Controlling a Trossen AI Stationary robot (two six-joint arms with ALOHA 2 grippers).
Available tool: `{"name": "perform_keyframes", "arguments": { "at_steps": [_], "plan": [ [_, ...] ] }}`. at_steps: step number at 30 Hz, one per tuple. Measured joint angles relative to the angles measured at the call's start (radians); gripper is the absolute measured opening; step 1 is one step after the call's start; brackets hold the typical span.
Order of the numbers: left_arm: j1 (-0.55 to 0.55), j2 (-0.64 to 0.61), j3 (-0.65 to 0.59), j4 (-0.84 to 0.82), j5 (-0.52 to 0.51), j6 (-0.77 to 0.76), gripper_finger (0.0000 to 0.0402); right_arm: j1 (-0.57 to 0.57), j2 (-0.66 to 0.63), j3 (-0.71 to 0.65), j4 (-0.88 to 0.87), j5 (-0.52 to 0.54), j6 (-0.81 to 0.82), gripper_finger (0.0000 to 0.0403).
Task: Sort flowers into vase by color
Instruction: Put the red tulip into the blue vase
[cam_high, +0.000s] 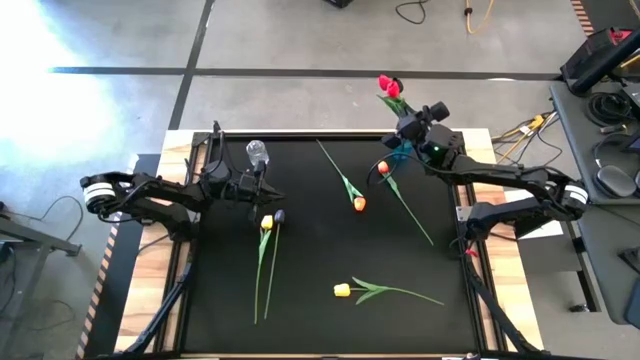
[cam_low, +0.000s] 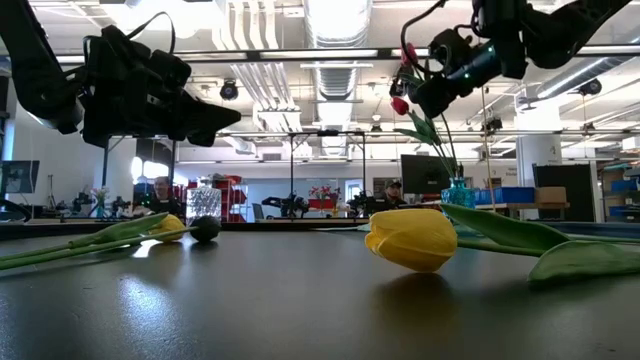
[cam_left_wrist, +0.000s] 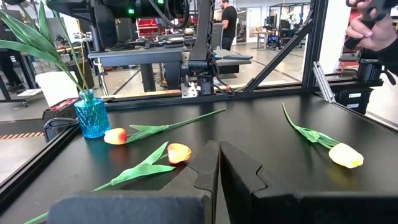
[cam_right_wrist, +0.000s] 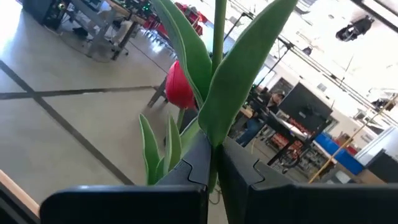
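Right gripper clamps a tulip stem over the blue vase at the worktop's far right corner.

We see the right gripper (cam_high: 405, 128) clenched on the green stem of a red tulip (cam_high: 389, 86), whose head leans out past the far edge above the blue vase (cam_high: 402, 152). The left gripper (cam_high: 268, 190) hangs clenched and empty near the far left, just beside a clear vase (cam_high: 258, 154). On the black worktop (cam_high: 310, 250) lie five flowers: a yellow tulip (cam_high: 266, 223) and a dark purple tulip (cam_high: 279, 215) side by side toward the left, two orange tulips (cam_high: 359, 203) in the middle and beside the blue vase, and another yellow tulip (cam_high: 342, 290) near the front edge.
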Motion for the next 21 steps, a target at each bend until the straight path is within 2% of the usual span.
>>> {"name": "perform_keyframes", "arguments": {
  "at_steps": [6, 12, 16, 21],
  "plan": [
    [0.000, 0.000, 0.000, 0.000, 0.000, 0.000, 0.0000, -0.003, 0.000, -0.026, 0.009, 0.054, 0.063, 0.0021],
    [0.000, 0.000, 0.000, 0.000, 0.000, 0.000, 0.0000, -0.008, 0.000, -0.093, 0.137, 0.131, 0.070, 0.0022],
    [0.000, 0.000, 0.000, 0.000, 0.000, 0.000, 0.0000, -0.010, 0.000, -0.144, 0.239, 0.136, 0.071, 0.0022],
    [0.000, 0.000, 0.000, 0.000, 0.000, 0.000, 0.0000, -0.010, 0.008, -0.175, 0.286, 0.133, 0.071, 0.0022]
  ]
}}
